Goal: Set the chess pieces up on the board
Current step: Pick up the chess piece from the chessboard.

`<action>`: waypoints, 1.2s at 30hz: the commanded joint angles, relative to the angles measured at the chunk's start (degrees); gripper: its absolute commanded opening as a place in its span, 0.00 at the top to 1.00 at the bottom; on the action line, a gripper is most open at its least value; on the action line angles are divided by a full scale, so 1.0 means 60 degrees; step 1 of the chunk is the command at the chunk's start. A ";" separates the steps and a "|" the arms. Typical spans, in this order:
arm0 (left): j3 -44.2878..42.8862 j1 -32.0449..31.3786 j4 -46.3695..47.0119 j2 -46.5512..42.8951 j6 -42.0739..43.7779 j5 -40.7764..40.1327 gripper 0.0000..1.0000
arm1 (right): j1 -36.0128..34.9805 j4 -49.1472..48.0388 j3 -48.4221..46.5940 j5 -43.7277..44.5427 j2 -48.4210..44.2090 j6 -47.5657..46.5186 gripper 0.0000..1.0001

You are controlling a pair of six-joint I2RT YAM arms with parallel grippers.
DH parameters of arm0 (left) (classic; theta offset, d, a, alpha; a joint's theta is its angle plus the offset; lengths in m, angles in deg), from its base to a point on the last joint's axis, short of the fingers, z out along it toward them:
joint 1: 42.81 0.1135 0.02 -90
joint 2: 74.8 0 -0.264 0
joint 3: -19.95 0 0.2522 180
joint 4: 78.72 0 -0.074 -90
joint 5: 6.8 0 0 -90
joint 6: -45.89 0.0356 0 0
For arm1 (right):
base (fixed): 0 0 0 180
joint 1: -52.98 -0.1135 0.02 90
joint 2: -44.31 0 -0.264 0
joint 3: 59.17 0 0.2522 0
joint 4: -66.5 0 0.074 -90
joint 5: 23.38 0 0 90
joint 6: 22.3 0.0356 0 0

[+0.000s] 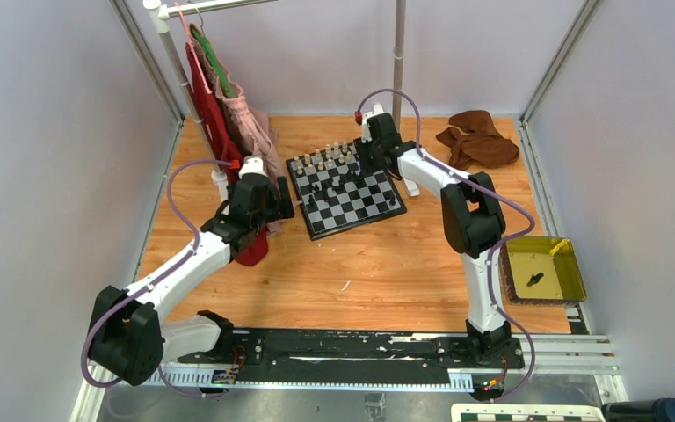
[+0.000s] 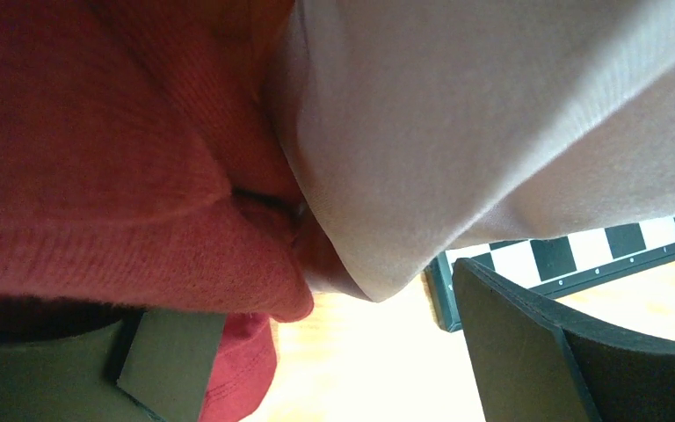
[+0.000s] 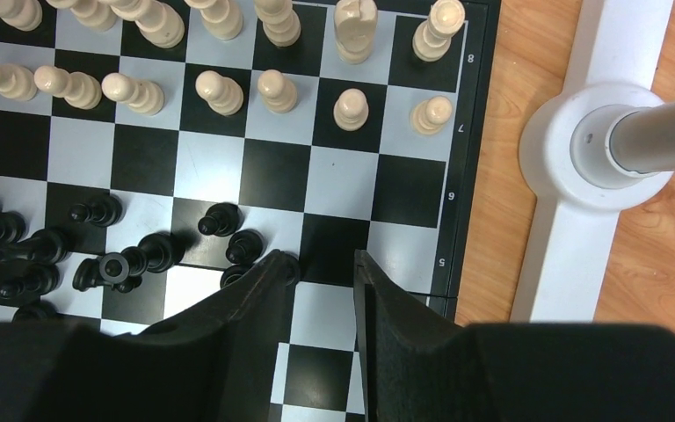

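The board (image 1: 356, 204) lies at the table's middle back. Cream chess pieces (image 1: 325, 159) stand in two rows along its far side. Black chess pieces (image 1: 327, 185) are bunched loosely near the middle, some lying down. My right gripper (image 1: 367, 163) hovers over the board's far right part. In the right wrist view it (image 3: 325, 268) is open and empty over bare squares, with black pieces (image 3: 132, 259) just left of its left finger and cream pieces (image 3: 272, 88) ahead. My left gripper (image 1: 279, 200) is open and empty beside the board's left edge. Hanging cloth covers most of its view (image 2: 325, 338), with a board corner (image 2: 580, 259) showing.
Red (image 2: 97, 158) and pink (image 2: 492, 114) garments hang from a rack (image 1: 228, 105) over the left gripper. The rack's pole and white foot (image 3: 580, 149) stand right of the board. A brown cloth (image 1: 479, 139) lies at the back right. A yellow tray (image 1: 571, 272) at the right holds a black piece (image 1: 534, 280).
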 commanded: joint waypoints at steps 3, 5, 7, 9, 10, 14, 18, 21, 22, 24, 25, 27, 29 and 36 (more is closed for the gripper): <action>-0.0296 0.0093 0.0034 0.0112 0.0053 -0.0201 0.00 | 0.0052 0.0222 -0.0298 -0.0301 0.0292 0.0138 0.61; -0.0306 0.0093 0.0060 0.0143 0.0038 -0.0217 0.00 | 0.0045 0.0195 -0.0306 -0.0342 0.0327 0.0168 0.61; -0.0311 0.0093 0.0074 0.0190 0.0012 -0.0196 0.00 | 0.0037 0.0186 -0.0295 -0.0377 0.0345 0.0196 0.60; -0.0296 0.0093 0.0082 0.0216 -0.0006 -0.0187 0.00 | 0.0028 0.0155 -0.0281 -0.0387 0.0342 0.0197 0.60; -0.0277 0.0093 0.0088 0.0225 -0.0006 -0.0188 0.00 | 0.0023 0.0172 -0.0279 -0.0384 0.0342 0.0197 0.60; -0.0239 0.0093 0.0131 0.0239 -0.0006 -0.0195 0.00 | 0.0008 0.0179 -0.0273 -0.0411 0.0327 0.0199 0.60; -0.0244 0.0093 0.0159 0.0275 0.0001 -0.0155 0.00 | -0.0007 0.0175 -0.0282 -0.0410 0.0287 0.0194 0.60; -0.0265 0.0093 0.0177 0.0284 0.0037 -0.0151 0.00 | -0.0029 0.0227 -0.0326 -0.0408 0.0271 0.0155 0.60; -0.0286 0.0093 0.0177 0.0308 0.0045 -0.0154 0.00 | -0.0028 0.0244 -0.0337 -0.0399 0.0269 0.0146 0.60; -0.0322 0.0093 0.0177 0.0316 0.0068 -0.0149 0.00 | -0.0058 0.0278 -0.0316 -0.0410 0.0261 0.0154 0.60; -0.0349 0.0093 0.0175 0.0317 0.0083 -0.0154 0.00 | -0.0061 0.0287 -0.0298 -0.0423 0.0255 0.0154 0.60; -0.0358 0.0093 0.0177 0.0317 0.0110 -0.0158 0.00 | -0.0093 0.0302 -0.0239 -0.0431 0.0243 0.0159 0.60; -0.0340 0.0093 0.0177 0.0342 0.0125 -0.0158 0.00 | -0.0115 0.0291 -0.0142 -0.0425 0.0222 0.0163 0.61; -0.0297 0.0093 0.0206 0.0341 0.0158 -0.0097 0.00 | -0.0181 0.0234 0.0176 -0.0411 0.0108 0.0212 0.61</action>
